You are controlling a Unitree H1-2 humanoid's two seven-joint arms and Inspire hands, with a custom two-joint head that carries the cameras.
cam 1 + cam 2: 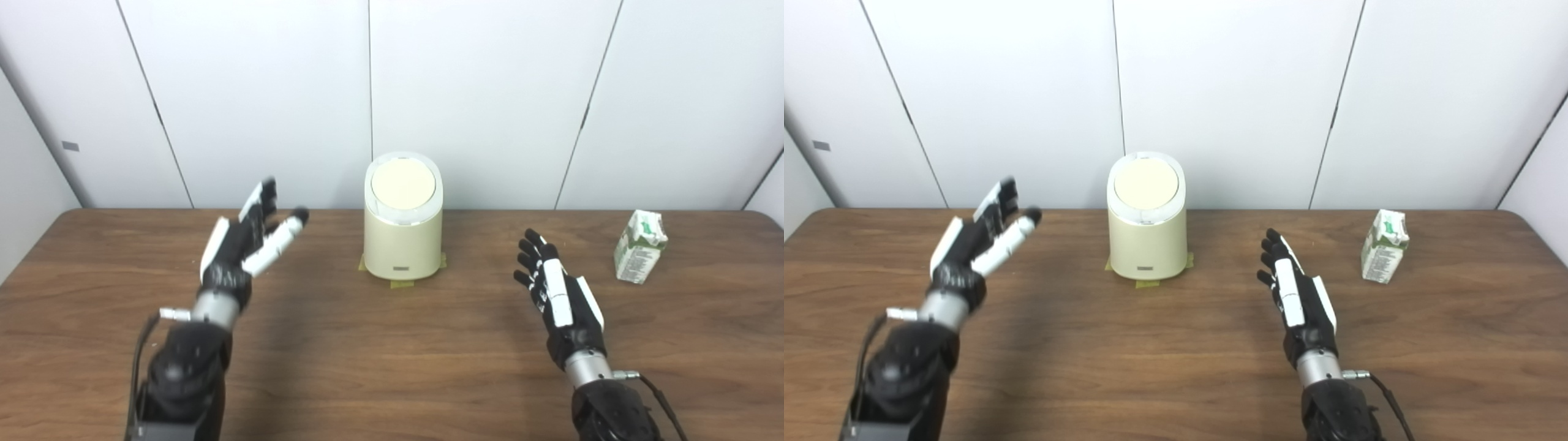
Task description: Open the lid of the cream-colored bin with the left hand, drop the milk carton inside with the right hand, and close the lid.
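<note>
Cream-coloured oval plastic bin (403, 236) stands upright near the middle of the back edge of the brown wood-grain table (367, 367), on what look like yellowish tape marks. Its round flat cream lid (403, 185) is down, ringed in white and facing up, tilted a little toward me.

Left hand (245, 248), black and white, is raised off the table to the left of the bin, fingers spread and pointing up and to the right, toward the bin. It holds nothing. The lid lies to the right of the fingertips and slightly higher; there is a clear gap, no contact. I judge this hand the nearer of the two to the lid, so the opening reach is mine to make from the left.

Right hand (560, 300) sits low over the table right of the bin, fingers extended and slightly apart, empty. The small green-and-white milk carton (640, 247) stands upright near the back right corner, to the right of and beyond this hand, well apart from the fingers. Its long axis is vertical, folded top somewhat crumpled.

Judgement: lid step not yet done; carton untouched. Next move turns on carrying the left fingertips rightward and up to the lid.
</note>
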